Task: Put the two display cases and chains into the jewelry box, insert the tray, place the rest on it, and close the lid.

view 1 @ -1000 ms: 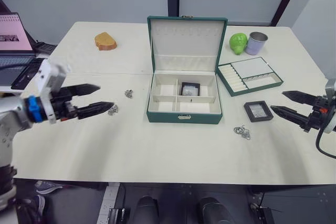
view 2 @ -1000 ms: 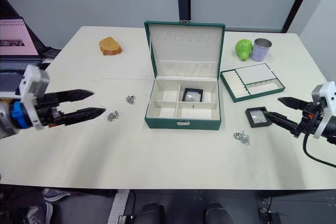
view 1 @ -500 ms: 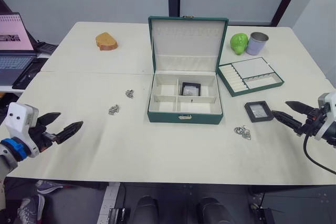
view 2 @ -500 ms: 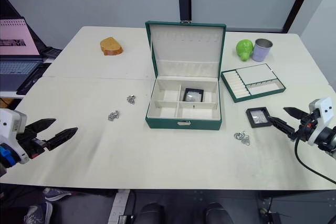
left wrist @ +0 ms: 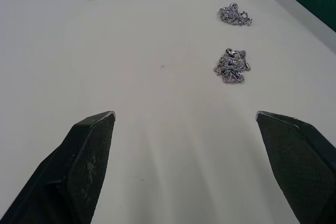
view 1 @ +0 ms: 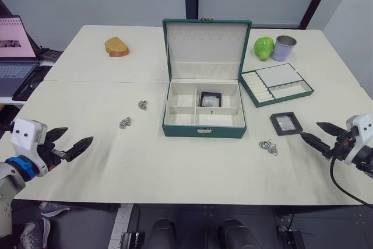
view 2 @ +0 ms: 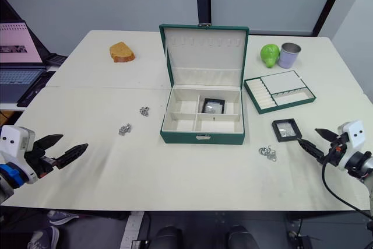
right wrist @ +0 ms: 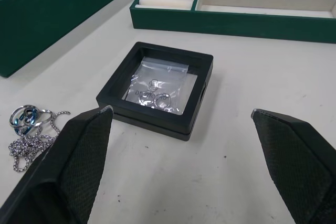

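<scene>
Pale and wide, the desk carries the open jewelry box at its middle, lid upright behind. One display case already sits in a rear compartment of the box. The second display case lies flat on the desk to the box's right, between the box and the right gripper, with the tray behind it and the cluster of rings just in front and toward the box.

From the right gripper the case lies ahead, toward the box, as the right wrist view shows: the case sits beyond the tips and a little left of the middle of the two widely parted fingers, which hold nothing. Being square, it offers no preferred axis; one corner points roughly toward the gripper, so a slight wrist turn would probably square the fingers to its sides.

The left gripper hovers low near the desk's left front edge, spread wide and empty, with the two chain heaps ahead of it. For the case, the right arm is clearly the nearer.
</scene>
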Available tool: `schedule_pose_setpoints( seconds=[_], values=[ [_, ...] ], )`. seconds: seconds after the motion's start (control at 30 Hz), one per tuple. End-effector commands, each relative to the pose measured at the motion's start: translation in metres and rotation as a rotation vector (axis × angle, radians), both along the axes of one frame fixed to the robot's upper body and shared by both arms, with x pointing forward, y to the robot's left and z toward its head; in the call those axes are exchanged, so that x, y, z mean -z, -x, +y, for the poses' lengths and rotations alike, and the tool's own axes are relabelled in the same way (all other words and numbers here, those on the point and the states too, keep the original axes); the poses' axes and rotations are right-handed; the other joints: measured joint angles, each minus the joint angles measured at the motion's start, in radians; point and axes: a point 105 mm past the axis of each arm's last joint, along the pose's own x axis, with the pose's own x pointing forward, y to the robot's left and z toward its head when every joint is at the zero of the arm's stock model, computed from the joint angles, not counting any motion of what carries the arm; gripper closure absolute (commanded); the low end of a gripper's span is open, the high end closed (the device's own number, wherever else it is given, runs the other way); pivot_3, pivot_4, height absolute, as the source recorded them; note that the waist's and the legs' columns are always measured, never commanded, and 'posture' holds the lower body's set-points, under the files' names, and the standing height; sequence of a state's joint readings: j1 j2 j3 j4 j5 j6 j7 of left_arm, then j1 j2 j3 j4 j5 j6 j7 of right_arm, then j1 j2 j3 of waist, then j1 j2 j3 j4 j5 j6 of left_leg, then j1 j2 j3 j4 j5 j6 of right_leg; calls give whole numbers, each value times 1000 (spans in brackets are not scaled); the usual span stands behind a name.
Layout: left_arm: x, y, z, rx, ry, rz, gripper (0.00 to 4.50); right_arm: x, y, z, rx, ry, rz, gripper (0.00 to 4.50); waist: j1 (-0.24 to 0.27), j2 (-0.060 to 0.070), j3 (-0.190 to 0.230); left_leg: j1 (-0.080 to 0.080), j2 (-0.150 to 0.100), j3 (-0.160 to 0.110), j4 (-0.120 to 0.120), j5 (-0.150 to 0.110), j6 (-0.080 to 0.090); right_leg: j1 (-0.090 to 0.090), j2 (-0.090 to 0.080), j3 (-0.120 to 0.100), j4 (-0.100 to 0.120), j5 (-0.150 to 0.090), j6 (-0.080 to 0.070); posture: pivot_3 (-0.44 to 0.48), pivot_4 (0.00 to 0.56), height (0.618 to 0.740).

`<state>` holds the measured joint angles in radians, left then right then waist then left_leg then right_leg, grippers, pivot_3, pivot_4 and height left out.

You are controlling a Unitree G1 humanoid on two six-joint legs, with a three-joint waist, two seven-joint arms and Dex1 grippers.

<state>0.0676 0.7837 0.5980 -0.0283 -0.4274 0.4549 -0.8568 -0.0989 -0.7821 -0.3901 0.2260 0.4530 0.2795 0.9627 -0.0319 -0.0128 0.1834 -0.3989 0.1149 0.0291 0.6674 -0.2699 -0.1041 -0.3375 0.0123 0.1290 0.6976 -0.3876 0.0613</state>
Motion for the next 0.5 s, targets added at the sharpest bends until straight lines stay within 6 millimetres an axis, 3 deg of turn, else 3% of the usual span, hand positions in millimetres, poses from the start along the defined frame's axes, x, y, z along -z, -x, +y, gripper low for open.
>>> schedule_pose_setpoints(
  seconds=[0.03, 0.43, 0.5],
  values=[
    [-6, -1, -3, 8, -9, -23, 32, -10, 1, -4, 5, 8, -39, 0, 0, 0, 0, 0, 0, 0, 0, 0, 0, 0, 0, 0, 0, 0, 0, 0, 150, 740],
    [-6, -1, -8, 23, 4, -9, 32, -15, -1, -3, -3, 12, -42, 0, -1, 0, 0, 1, 0, 1, -1, 0, 0, 0, 0, 0, 0, 0, 0, 0, 150, 740],
    [-7, -1, -10, 27, 17, -12, 32, -24, -2, 3, -33, -13, -65, 0, -1, 0, 0, 1, 0, 1, -1, 0, 0, 0, 0, 0, 0, 0, 0, 0, 150, 740]
  ],
)
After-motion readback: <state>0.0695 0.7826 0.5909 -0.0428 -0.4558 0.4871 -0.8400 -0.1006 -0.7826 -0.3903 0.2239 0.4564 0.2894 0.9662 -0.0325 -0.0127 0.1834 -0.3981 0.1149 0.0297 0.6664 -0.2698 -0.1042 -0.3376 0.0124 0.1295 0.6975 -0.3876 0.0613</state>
